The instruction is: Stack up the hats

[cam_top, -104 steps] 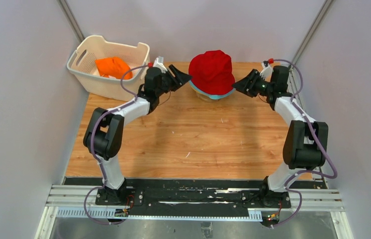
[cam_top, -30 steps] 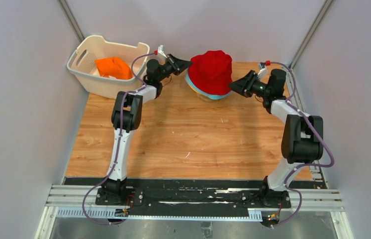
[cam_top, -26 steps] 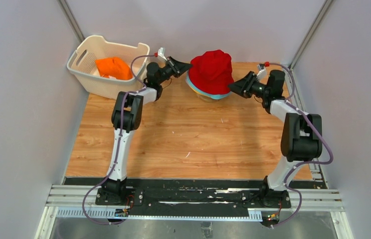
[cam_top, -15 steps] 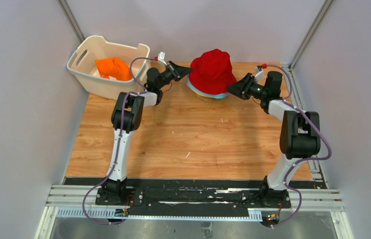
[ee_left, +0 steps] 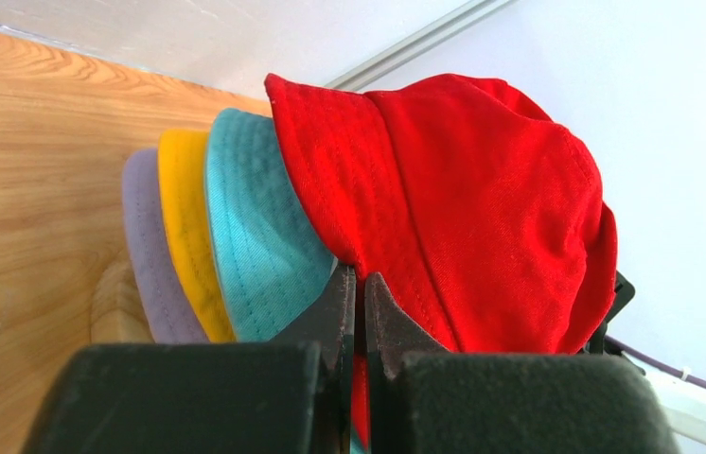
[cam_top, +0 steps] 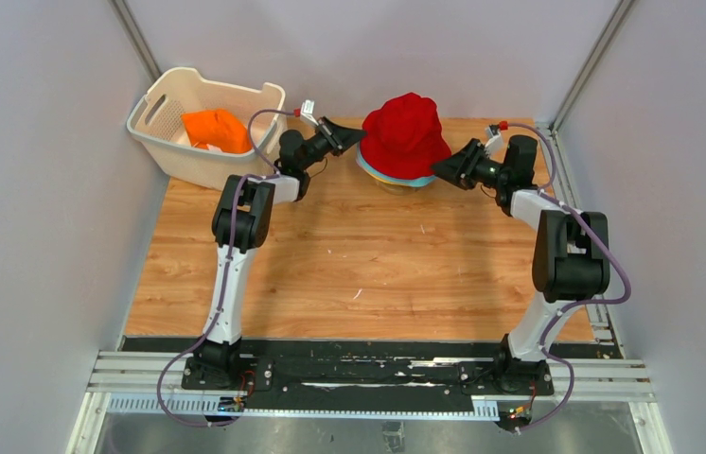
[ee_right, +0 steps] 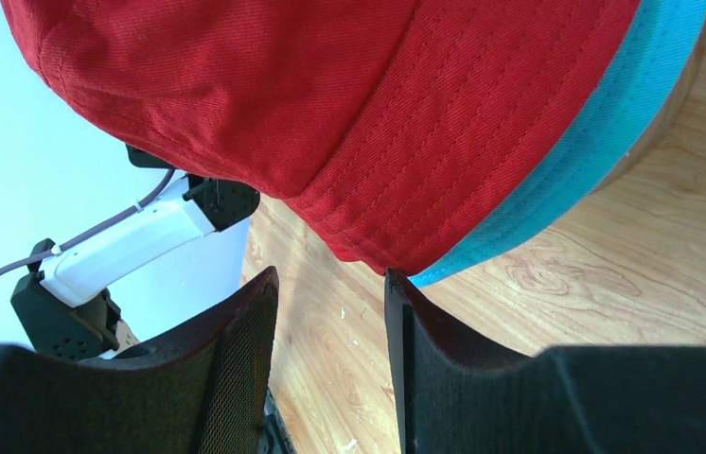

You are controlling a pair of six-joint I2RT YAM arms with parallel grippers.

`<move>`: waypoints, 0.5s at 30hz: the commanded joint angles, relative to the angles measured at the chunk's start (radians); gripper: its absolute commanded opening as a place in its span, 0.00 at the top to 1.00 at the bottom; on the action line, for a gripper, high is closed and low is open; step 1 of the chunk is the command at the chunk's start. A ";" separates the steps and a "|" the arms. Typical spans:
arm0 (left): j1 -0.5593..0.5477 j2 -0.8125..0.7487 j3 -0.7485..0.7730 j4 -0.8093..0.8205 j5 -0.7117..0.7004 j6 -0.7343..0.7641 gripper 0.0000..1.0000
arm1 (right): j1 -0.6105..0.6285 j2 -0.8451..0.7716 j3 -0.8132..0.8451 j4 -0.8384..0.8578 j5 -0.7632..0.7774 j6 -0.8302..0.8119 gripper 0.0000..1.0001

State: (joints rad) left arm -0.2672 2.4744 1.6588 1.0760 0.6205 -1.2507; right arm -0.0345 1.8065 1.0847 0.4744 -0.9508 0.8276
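Observation:
A red hat (cam_top: 404,132) tops a stack on a wooden stand at the back of the table. In the left wrist view the red hat (ee_left: 463,189) covers a teal hat (ee_left: 255,246), a yellow hat (ee_left: 188,236) and a lavender hat (ee_left: 146,246). My left gripper (ee_left: 359,279) is shut on the red hat's left brim, with red fabric pinched between its jaws. My right gripper (ee_right: 330,279) stands open just below the right brim of the red hat (ee_right: 330,95), holding nothing. An orange hat (cam_top: 217,129) lies in the basket.
The white perforated basket (cam_top: 169,151) stands at the back left corner. The wooden stand (ee_left: 114,307) shows beneath the lavender brim. Grey walls close in the back and both sides. The left arm (ee_right: 132,246) shows behind the stack in the right wrist view.
The red hat has shifted a little and sits rounder on the stack. Both grippers have edged slightly at its brim. The left has shut on it and the right stays open.

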 commanded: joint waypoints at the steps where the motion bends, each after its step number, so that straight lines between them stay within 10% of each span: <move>1: 0.002 0.033 -0.053 -0.107 -0.033 -0.049 1.00 | -0.014 -0.008 -0.018 0.017 0.001 0.007 0.55; 15: 0.003 0.037 -0.062 -0.115 -0.036 -0.048 1.00 | -0.053 0.095 -0.031 0.255 -0.046 0.161 0.55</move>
State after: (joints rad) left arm -0.2707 2.4744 1.6444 1.0756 0.6128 -1.2407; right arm -0.0719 1.8507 1.0546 0.5968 -0.9600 0.9108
